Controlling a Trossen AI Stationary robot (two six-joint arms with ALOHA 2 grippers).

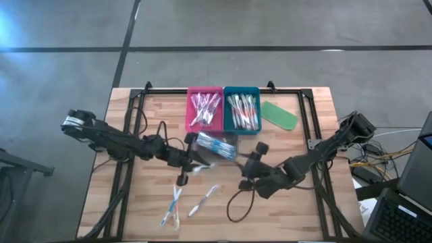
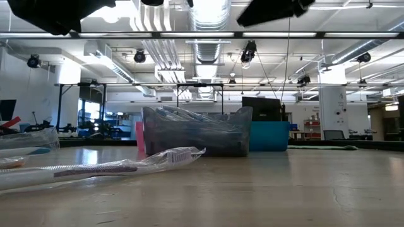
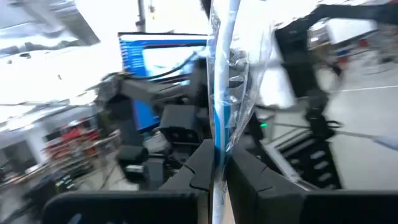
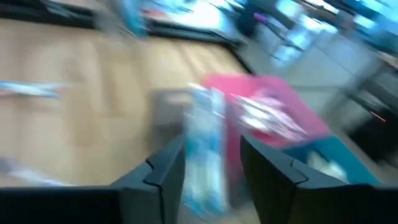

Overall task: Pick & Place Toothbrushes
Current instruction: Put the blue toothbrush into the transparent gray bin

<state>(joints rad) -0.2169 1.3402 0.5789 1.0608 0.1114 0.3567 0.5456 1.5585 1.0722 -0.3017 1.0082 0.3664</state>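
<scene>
No readable text

I can make out no words, labels, brands or numbers from any of my views.

I see the pink plastic tray [image 1: 204, 109] left of the teal plastic tray [image 1: 242, 110] at the far side of the wooden desk [image 1: 297, 202], wrapped toothbrushes [image 1: 244, 111] in both. The flat green oblong piece [image 1: 279, 115] lies right. Three more lie near, left.

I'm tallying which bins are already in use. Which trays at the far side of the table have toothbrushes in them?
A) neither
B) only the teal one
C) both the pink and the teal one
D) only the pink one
C: in the high view, the pink tray and the teal tray beside it both hold piles of toothbrushes.
</scene>
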